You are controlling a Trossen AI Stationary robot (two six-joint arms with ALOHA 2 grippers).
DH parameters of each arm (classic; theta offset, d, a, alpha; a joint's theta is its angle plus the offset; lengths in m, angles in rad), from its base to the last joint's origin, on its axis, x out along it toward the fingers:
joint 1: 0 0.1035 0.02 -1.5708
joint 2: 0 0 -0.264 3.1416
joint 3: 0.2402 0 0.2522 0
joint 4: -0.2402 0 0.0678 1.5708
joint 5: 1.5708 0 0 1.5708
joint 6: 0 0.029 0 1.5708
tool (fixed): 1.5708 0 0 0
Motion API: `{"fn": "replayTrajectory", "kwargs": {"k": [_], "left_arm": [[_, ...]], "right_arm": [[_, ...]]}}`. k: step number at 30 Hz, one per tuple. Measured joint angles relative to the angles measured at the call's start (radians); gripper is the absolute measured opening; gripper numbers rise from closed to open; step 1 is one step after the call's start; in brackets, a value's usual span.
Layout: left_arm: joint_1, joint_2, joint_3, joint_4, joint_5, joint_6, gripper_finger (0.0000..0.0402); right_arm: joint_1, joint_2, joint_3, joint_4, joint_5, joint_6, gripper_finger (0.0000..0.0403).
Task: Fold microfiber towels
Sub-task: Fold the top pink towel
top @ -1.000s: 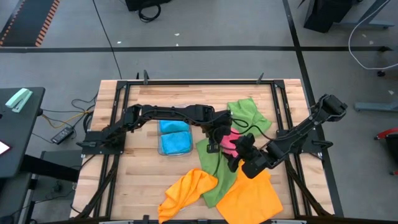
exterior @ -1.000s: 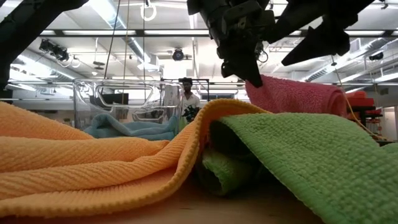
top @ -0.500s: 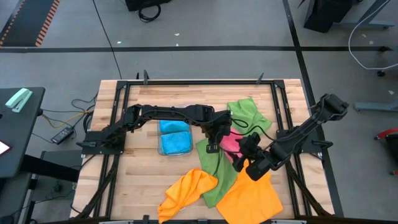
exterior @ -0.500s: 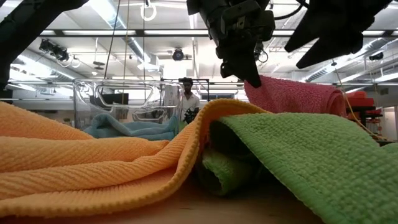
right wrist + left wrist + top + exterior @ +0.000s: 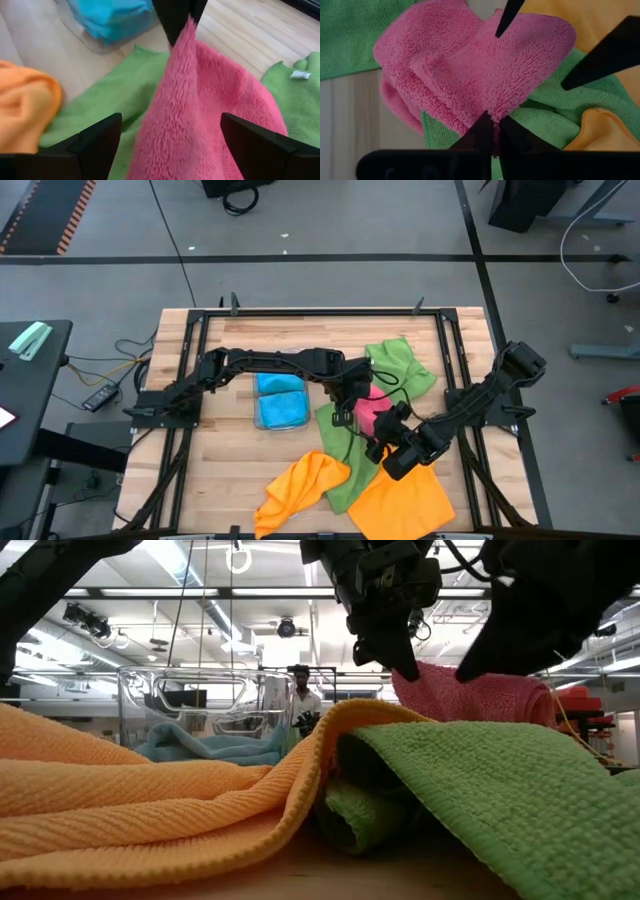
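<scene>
Where pink towel (image 5: 371, 406) lies (heaped), green towel (image 5: 345, 450) underneath.

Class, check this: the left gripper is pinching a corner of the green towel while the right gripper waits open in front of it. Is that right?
Not quite. The left gripper is shut on a corner of the pink towel, not a green one; the left wrist view shows this. The rest holds: the right gripper stands open in front of it.

A grey floor (image 5: 330, 220) crossed by dark tape lines (image 5: 300, 257) surrounds the wooden tabletop (image 5: 225, 470). A dark side table (image 5: 30, 380) stands off its left edge. Beyond it, ceiling strip lights (image 5: 170, 560) shine, and a person (image 5: 300, 690) stands far off.
</scene>
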Motion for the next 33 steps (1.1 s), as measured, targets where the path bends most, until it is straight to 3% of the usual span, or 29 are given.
{"fn": "replayTrajectory", "kwargs": {"k": [5, 11, 23, 29, 33], "left_arm": [[0.000, 0.000, 0.000, 0.000, 0.000, 0.000, 0.0033], [0.000, 0.000, 0.000, 0.001, 0.001, 0.000, 0.0013], [0.000, 0.000, 0.000, 0.001, 0.001, 0.004, 0.0036], [0.000, 0.000, 0.000, 0.001, 0.001, 0.061, 0.0019], [-0.003, 0.000, 0.000, 0.001, 0.000, 0.090, 0.0029]], "right_arm": [[-0.009, 0.051, 0.000, -0.028, -0.018, -0.011, 0.0348], [-0.015, 0.064, 0.000, -0.028, -0.064, -0.007, 0.0332], [-0.012, 0.052, 0.000, -0.032, -0.189, 0.033, 0.0179], [-0.015, 0.000, 0.000, -0.036, -0.267, 0.052, 0.0122], [-0.016, -0.058, 0.000, -0.045, -0.265, 0.023, 0.0088]]}}
